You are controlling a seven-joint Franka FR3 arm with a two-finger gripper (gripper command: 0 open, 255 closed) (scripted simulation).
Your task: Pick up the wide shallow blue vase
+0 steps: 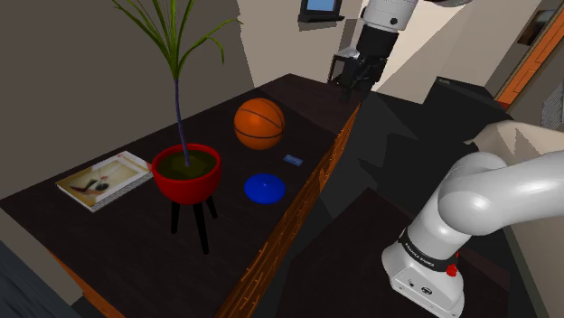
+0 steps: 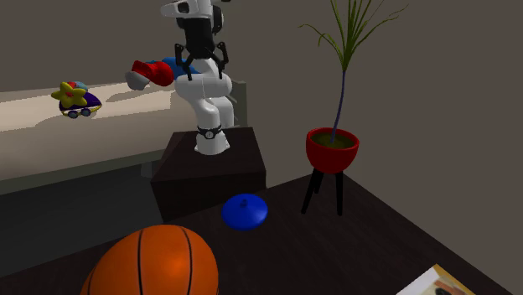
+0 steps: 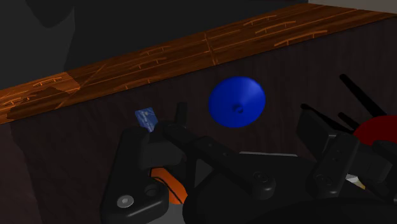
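Note:
The wide shallow blue vase [image 1: 264,188] lies flat on the dark table [image 1: 136,244], near its wooden front edge. In the second exterior view the vase [image 2: 245,211] sits between the basketball and the arm's stand. My black gripper [image 1: 351,83] hangs open high over the table's far end, well away from the vase and holding nothing. From the second exterior view the gripper [image 2: 201,67] points down with its fingers spread. In the wrist view the vase [image 3: 236,102] lies far below, between the spread fingers of the gripper [image 3: 245,137].
A basketball [image 1: 259,123] sits beyond the vase, and a small blue block [image 1: 292,160] lies between them. A red planter on black legs [image 1: 186,172] with a tall plant stands beside the vase. A magazine [image 1: 104,179] lies farther toward the shoulder view's left.

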